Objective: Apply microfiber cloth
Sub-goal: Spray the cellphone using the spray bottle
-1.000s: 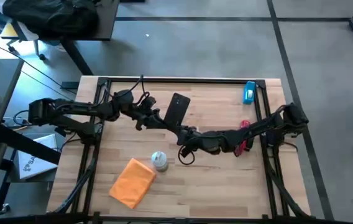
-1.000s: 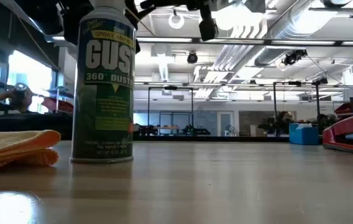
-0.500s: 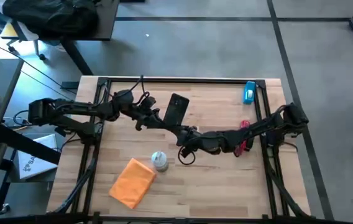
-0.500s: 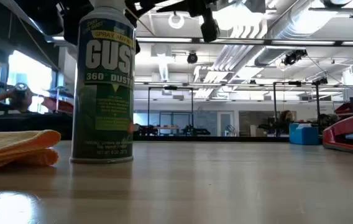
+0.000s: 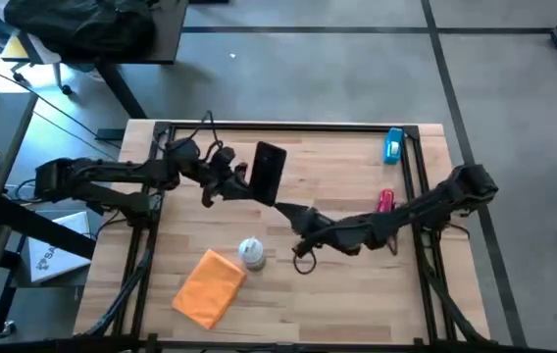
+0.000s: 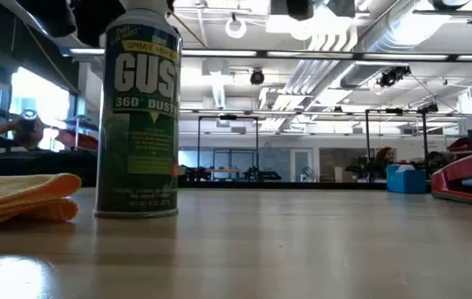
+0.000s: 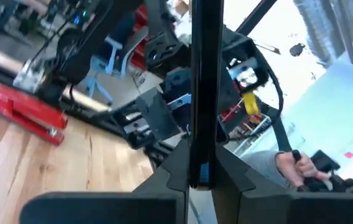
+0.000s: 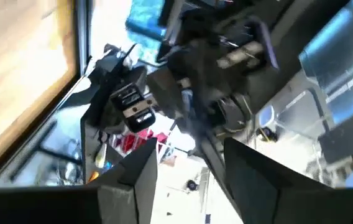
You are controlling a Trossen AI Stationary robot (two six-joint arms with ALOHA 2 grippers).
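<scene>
Microfiber cloth (image 5: 210,286) lies folded at the near-left of the table (image 5: 337,294), just left of the duster can (image 5: 251,253) and untouched. Left gripper (image 5: 244,182) clamps the black phone (image 5: 267,171) edge-on above the table's far-middle area. Right gripper (image 5: 298,227) hovers mid-table, fingers parted and empty.

**Items on and around the bench**

A wooden table (image 5: 337,284) carries a spray can (image 5: 251,253) standing upright near the front edge; its green label (image 6: 143,116) reads "GUS" and "360 DUST". A red stapler (image 5: 385,202) lies toward the right side. A blue box (image 5: 393,145) sits at the far right corner. A black phone (image 5: 268,172) is raised above the table's middle.
</scene>
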